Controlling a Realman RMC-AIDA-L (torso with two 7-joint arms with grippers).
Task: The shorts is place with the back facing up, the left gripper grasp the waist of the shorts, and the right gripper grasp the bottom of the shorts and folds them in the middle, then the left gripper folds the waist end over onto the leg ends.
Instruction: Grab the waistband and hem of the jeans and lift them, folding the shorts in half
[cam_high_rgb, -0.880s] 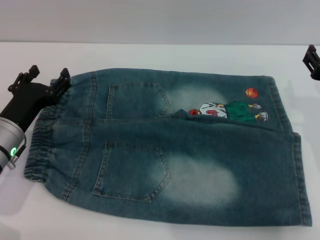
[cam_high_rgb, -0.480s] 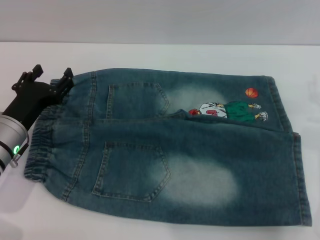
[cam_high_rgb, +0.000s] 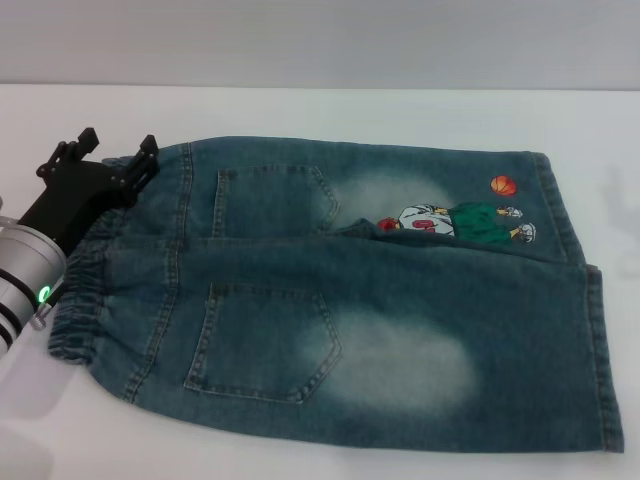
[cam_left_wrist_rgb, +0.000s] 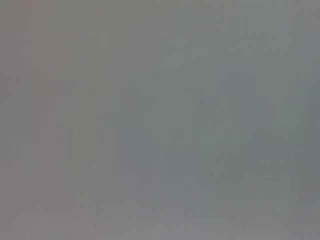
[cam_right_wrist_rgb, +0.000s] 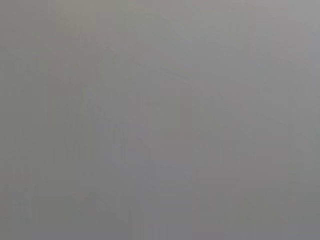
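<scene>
The blue denim shorts (cam_high_rgb: 340, 300) lie flat on the white table, back pockets up, with one leg lapped partly over the other. The ruffled waist (cam_high_rgb: 80, 290) is at the left. The leg ends (cam_high_rgb: 598, 350) are at the right, the farther one carrying the cartoon print (cam_high_rgb: 460, 220). My left gripper (cam_high_rgb: 118, 150) is open at the far corner of the waist, its two black fingertips spread over the band's edge and holding nothing. The right gripper is out of view. Both wrist views show only plain grey.
The white table (cam_high_rgb: 300, 110) runs back to a grey wall behind the shorts. A strip of bare table shows along the near edge and to the right of the leg hems.
My left gripper has shifted right and farther back, toward the far waist corner. The right gripper, seen at the right edge at first, has left the picture. The shorts have not moved.
</scene>
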